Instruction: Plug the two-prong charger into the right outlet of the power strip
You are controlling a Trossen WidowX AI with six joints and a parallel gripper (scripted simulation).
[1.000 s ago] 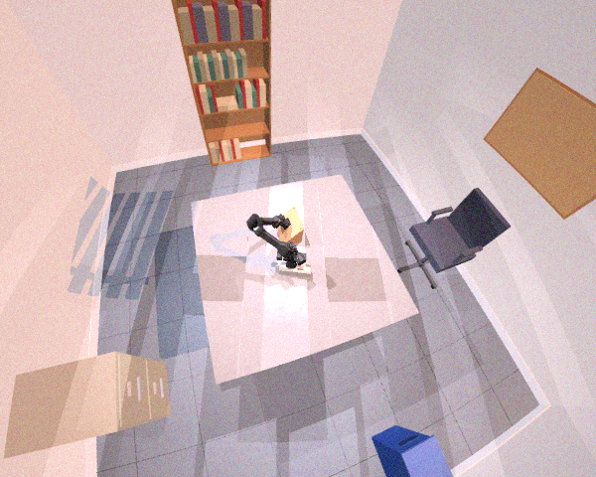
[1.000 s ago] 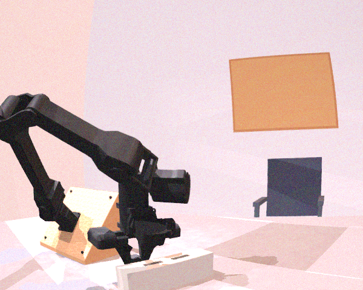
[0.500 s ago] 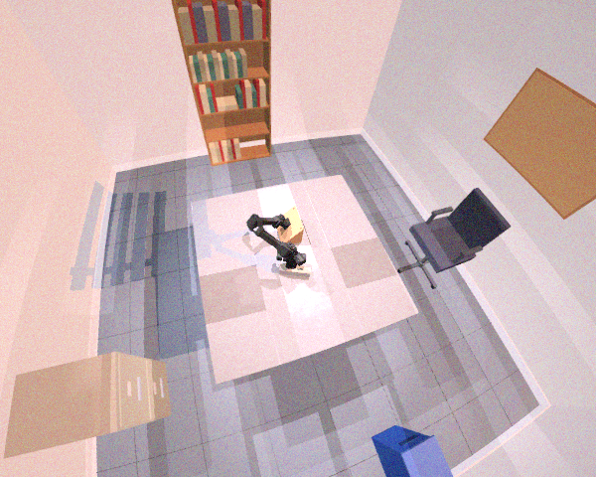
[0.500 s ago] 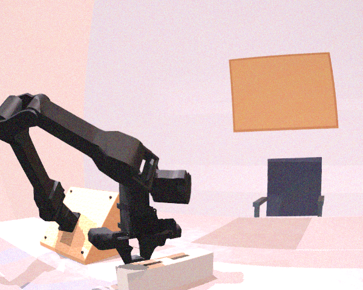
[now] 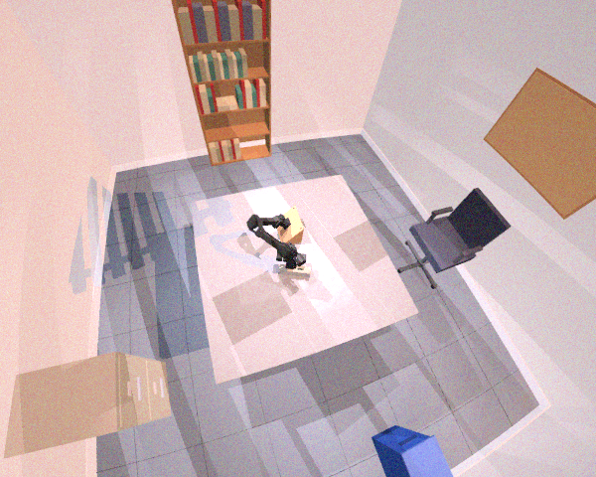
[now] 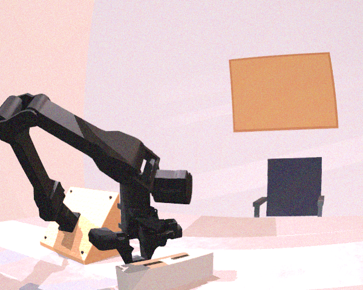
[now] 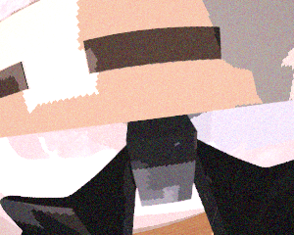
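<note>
The power strip (image 5: 303,270) (image 6: 175,273) (image 7: 157,93) is a pale bar on the table, with two dark slot-like outlets in its top. In the wrist view one outlet (image 7: 154,49) lies ahead of the charger, and the other outlet (image 7: 8,82) is at the left edge. My gripper (image 6: 138,259) (image 7: 159,145) is shut on the black charger (image 7: 162,147), beside the strip's long side. In the wrist view the charger's far end meets the strip's near edge, short of the outlets. Its prongs are not visible; whether it touches the strip cannot be told.
The arm's base is mounted on a sloped wooden block (image 5: 294,226) (image 6: 103,237) behind the strip. The strip and block are on the pale table (image 5: 308,328). Away from the table are an office chair (image 5: 442,243) (image 6: 294,187), a bookshelf (image 5: 236,128) and a blue bin (image 5: 416,456).
</note>
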